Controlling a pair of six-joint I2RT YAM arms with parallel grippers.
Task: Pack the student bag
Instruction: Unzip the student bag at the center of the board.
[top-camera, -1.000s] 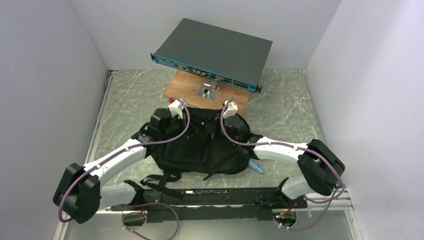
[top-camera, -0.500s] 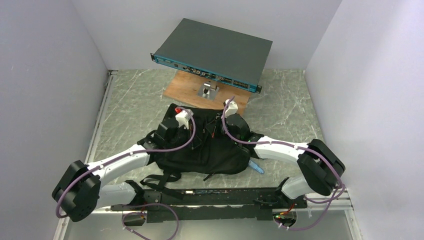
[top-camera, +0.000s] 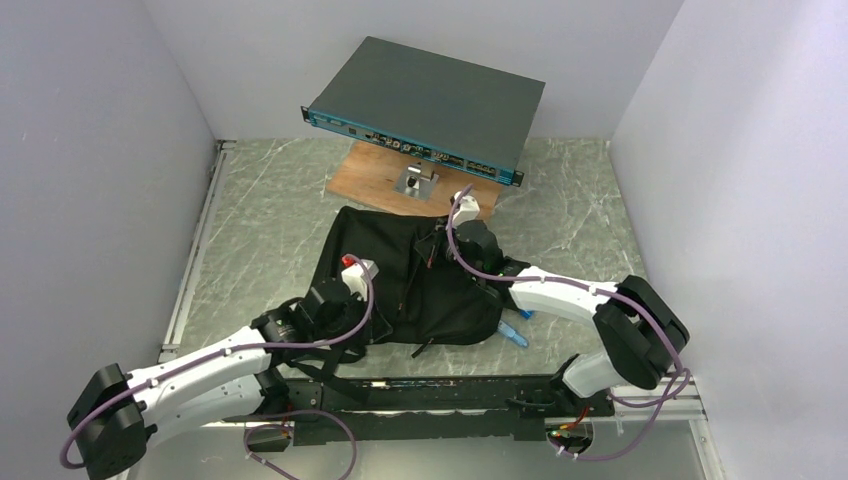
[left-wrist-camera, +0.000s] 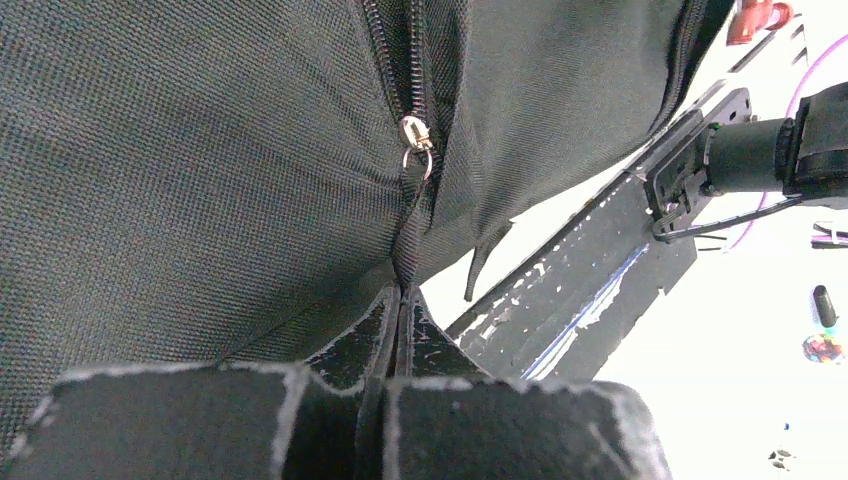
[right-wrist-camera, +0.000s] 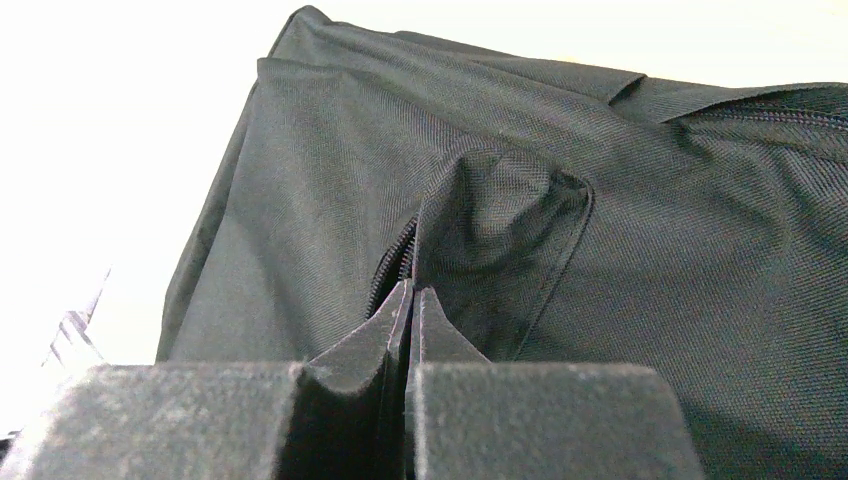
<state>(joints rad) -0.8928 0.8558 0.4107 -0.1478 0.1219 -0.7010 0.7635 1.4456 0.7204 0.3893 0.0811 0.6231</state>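
Jaws of the left gripper (left-wrist-camera: 403, 295): pressed flat together, pinching the end of a black pull strip (left-wrist-camera: 408, 225) that hangs from a silver zip slider (left-wrist-camera: 417, 133). Jaws of the right gripper (right-wrist-camera: 412, 290): likewise closed with no gap, nipping a raised fold of black fabric beside a zip line. Both holds on the student bag (top-camera: 390, 245). Lies flat at the middle of the table (top-camera: 270, 220), front upward, between the two arms. Left hold at the near-left part of the bag, right hold at its far-right part. Zip track (left-wrist-camera: 398, 50) runs up and away from the slider in the left wrist view, teeth parted above it. Shoulder strap (top-camera: 320, 358) trails off the near-left corner toward the black frame (top-camera: 450, 390) along the near edge of the table. Small light blue item (top-camera: 512, 333) just beside the bag's near-right corner, partly hidden; kind cannot be told. Far edge of the bag at the near edge of a wooden board (top-camera: 365, 175); contact or overlap cannot be told. Metal bracket (top-camera: 413, 181) on that board. Above and behind it, a flat dark grey rack device (top-camera: 430, 100) with a teal front, tilted, well apart from the bag. Plain pale walls on three sides.
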